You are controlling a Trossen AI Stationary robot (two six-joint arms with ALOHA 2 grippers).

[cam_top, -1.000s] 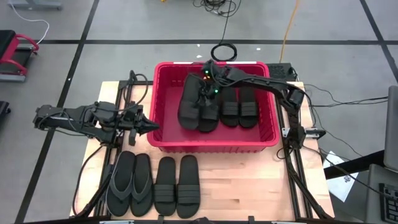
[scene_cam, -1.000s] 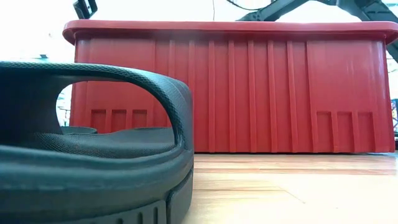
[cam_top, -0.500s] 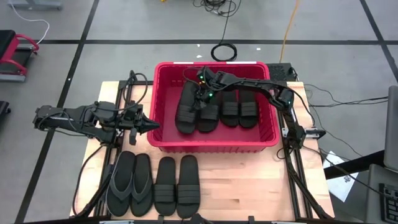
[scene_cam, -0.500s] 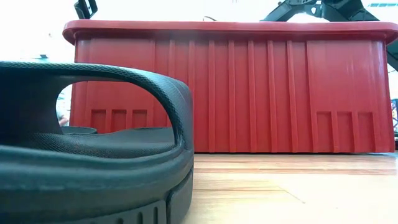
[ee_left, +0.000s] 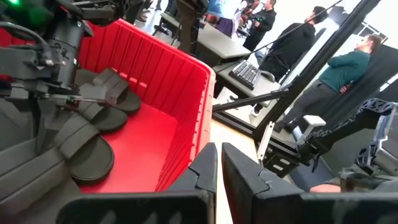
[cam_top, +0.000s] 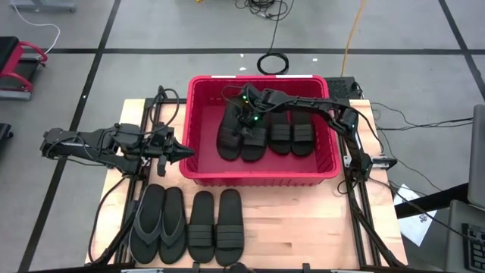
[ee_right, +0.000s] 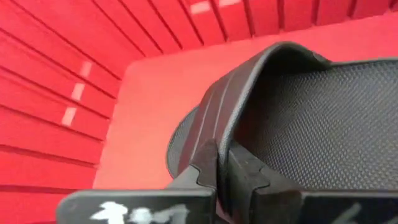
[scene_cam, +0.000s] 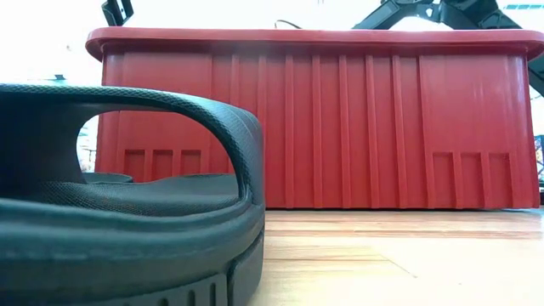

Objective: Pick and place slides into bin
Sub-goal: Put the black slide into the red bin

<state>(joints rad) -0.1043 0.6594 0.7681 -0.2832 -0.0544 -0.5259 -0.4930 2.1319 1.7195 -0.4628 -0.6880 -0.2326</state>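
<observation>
The right pincer [cam_top: 244,115] hangs inside the bin [cam_top: 203,173], toward its 11 o'clock corner, its fingers [ee_right: 205,163] pressed together on the ribbed strap of a slide [cam_top: 229,129] that lies tilted against its neighbour. Two more slides [cam_top: 292,133] lie flat and parallel at 3 o'clock from it, so four sit in the bin. The left pincer [cam_top: 184,154] waits closed and empty just outside the bin's 9 o'clock wall.

On the bare table [cam_top: 295,235], at 6 o'clock from the bin, four slides stay in a row: two thong flip-flops [cam_top: 158,224], then two strapped ones [cam_top: 215,226] (the low view is half filled by one of these).

The table is pale wood on a dark frame. Around it runs grey floor [cam_top: 151,30] marked with black lines, with a coiled cable [cam_top: 272,62] at 12 o'clock. Beyond the bin, the left wrist view shows desks and several standing people [ee_left: 339,68].
</observation>
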